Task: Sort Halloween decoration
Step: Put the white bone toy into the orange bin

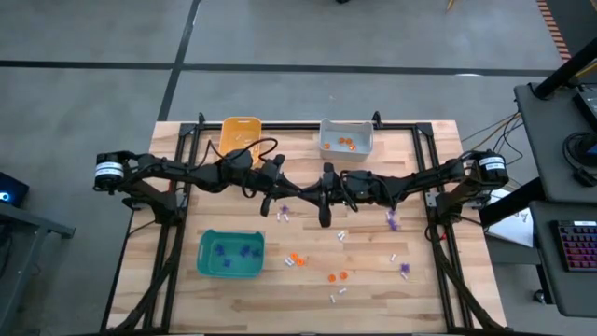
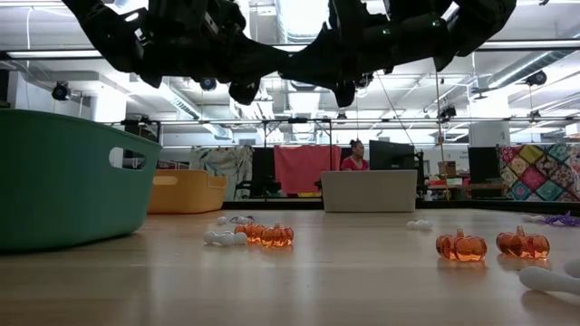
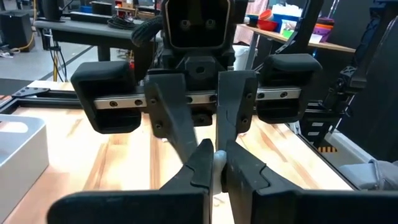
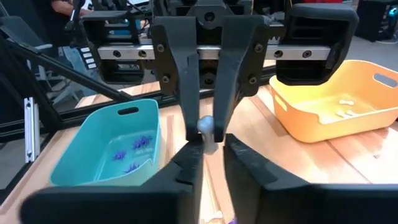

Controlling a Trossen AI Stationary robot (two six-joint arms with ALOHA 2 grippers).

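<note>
Nearest the counter's front edge, loose trinkets are scattered over the bare wood: small white pieces [image 1: 333, 297], orange pumpkins [image 1: 338, 276] with another pair [image 1: 295, 260] just beside them to the left, and a purple spiky piece [image 1: 405, 270] off to the right. At the front left the teal bin [image 1: 203, 254] is set, and purple spiky trinkets [image 1: 233, 250] are seen lying inside it. Farther in, above the middle of the counter, the two arms are brought tip to tip. The left gripper [image 3: 219, 163] is seen with its jaws pressed together on a small white trinket [image 4: 206, 126], which is held clear of the wood. The right gripper [image 4: 214, 163] faces it with its jaws parted by a narrow gap and with nothing held between them; the white trinket lies just beyond their tips. More purple pieces [image 1: 393, 220] are found on the wood near the arms. At the back edge the orange-yellow bin [image 1: 227, 131] is placed to the left, with white pieces [image 4: 344, 112] in it, and the grey bin [image 1: 325, 140] to the right, with orange pumpkins [image 1: 346, 143] inside. Beyond the counter, a person [image 2: 353, 156] is seen in the room.
</note>
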